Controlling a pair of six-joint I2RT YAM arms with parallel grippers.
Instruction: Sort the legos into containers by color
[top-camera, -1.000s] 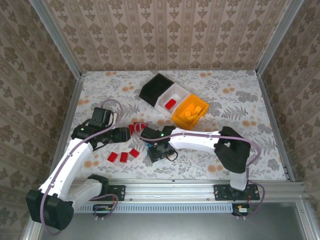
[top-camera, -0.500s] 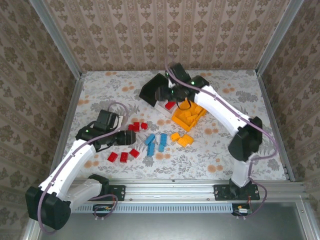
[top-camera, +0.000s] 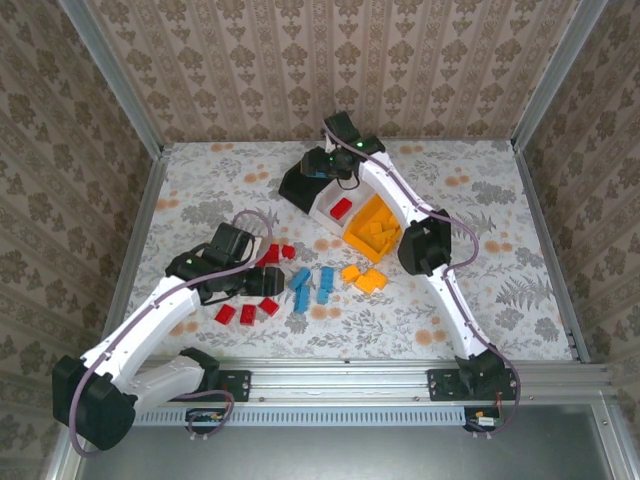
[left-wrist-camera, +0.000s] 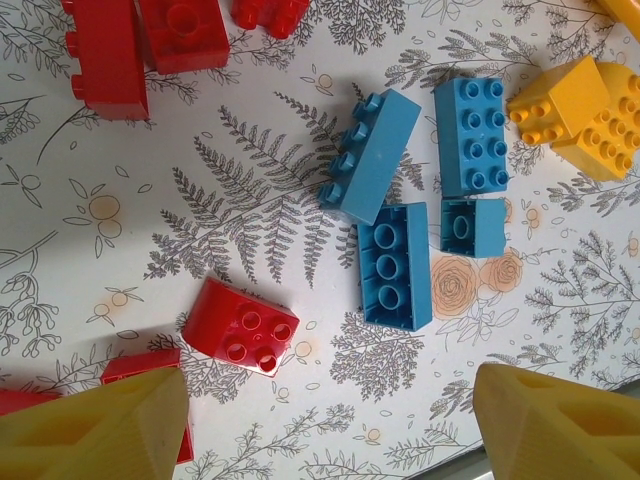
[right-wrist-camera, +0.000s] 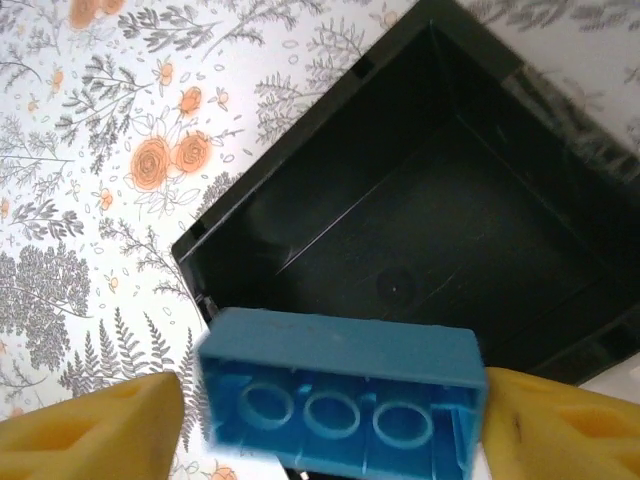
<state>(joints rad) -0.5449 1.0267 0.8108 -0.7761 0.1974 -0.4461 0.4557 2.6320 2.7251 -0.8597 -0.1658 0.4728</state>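
Judging by look, these are hard, light, rigid moulded pieces with slick flat faces. They are best pinched across the long side walls, not over the studs.

One blue hollow-bottomed plastic brick (right-wrist-camera: 340, 385) sits between the right fingers (right-wrist-camera: 110, 430) over the black open plastic bin (right-wrist-camera: 330, 170) by the far edge of the desk (top-camera: 480, 200). Cannot tell if it is gripped. The left fingers (left-wrist-camera: 110, 425) are apart and empty above loose pieces nearer the near edge.

Count:
- Bins: three.
- Loose blue bricks (left-wrist-camera: 385, 150): four.
- Loose red bricks (left-wrist-camera: 240, 328): about six, plus one in the white bin (top-camera: 362, 183).
- Loose orange bricks (left-wrist-camera: 560, 105): at least two, with several more in the orange bin (top-camera: 358, 243).
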